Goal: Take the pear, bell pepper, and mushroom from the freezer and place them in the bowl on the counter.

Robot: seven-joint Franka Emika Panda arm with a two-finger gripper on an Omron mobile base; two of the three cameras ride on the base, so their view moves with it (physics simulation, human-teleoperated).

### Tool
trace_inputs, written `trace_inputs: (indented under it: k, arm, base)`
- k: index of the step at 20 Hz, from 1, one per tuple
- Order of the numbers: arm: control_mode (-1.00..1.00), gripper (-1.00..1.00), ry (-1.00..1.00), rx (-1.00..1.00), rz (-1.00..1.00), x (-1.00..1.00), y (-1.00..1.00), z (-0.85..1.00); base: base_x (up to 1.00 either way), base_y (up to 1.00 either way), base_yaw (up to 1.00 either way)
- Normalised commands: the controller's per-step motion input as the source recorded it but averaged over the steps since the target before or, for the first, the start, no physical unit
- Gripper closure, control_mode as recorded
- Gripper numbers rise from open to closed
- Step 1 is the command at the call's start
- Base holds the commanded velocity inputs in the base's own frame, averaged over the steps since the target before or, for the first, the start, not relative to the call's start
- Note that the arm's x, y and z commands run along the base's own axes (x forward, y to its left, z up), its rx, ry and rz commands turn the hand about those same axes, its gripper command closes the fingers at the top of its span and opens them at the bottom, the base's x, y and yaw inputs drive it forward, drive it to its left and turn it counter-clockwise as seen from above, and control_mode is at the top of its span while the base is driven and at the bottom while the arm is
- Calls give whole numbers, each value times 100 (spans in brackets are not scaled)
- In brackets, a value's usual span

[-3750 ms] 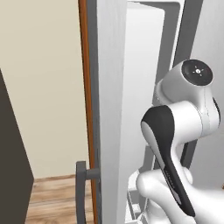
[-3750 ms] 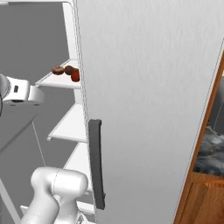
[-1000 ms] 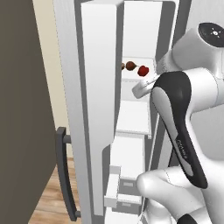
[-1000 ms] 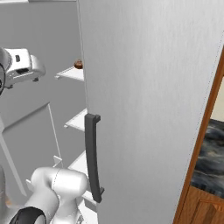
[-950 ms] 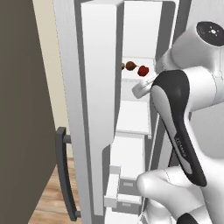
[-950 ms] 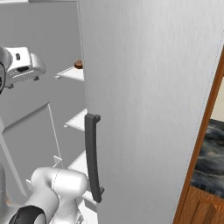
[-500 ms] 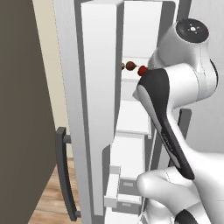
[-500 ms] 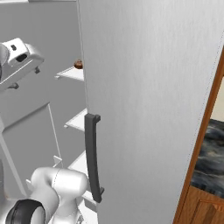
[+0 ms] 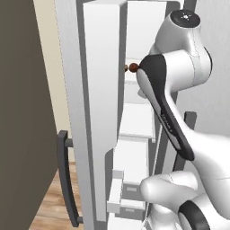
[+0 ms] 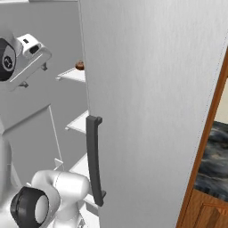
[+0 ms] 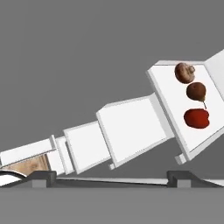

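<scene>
1. While the freezer [image 9: 134, 117] stands open, the arm has been raised over the last second, so that the hand now sits at shelf height at the 10 o'clock of the right base view.
2. On the top shelf [image 11: 175, 109], three items are seen in a row in the hand view – mushroom [image 11: 184, 72], pear [image 11: 196, 91], pepper [image 11: 196, 118] – running from 1 o'clock toward 3 o'clock, near one another but apart.
3. The gripper [image 11: 112, 177] is spread wide and empty; its tips are seen at 6 o'clock, well apart from the shelf.
4. From the rise it is judged that the reach is being lined up – nothing has been picked, and all three items remain to be carried to the bowl.
5. In the left base view a red-brown item [image 9: 133, 68] is glimpsed on the shelf just beside the forearm; which one cannot be told.
</scene>
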Motion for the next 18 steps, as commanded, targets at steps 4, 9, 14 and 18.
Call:
trace_inputs:
  k: [4,9,14,18]
  arm:
    - [-100,-100,0,-2,3,44,-2,-12]
    - [-100,-100,0,0,3,49,-2,-11]
    - [-100,-100,0,0,3,55,0,-8]
    - [-100,-100,0,-2,0,61,0,-7]
  base:
    - [0,0,0]
    - [0,0,0]
    - [0,0,0]
    - [0,0,0]
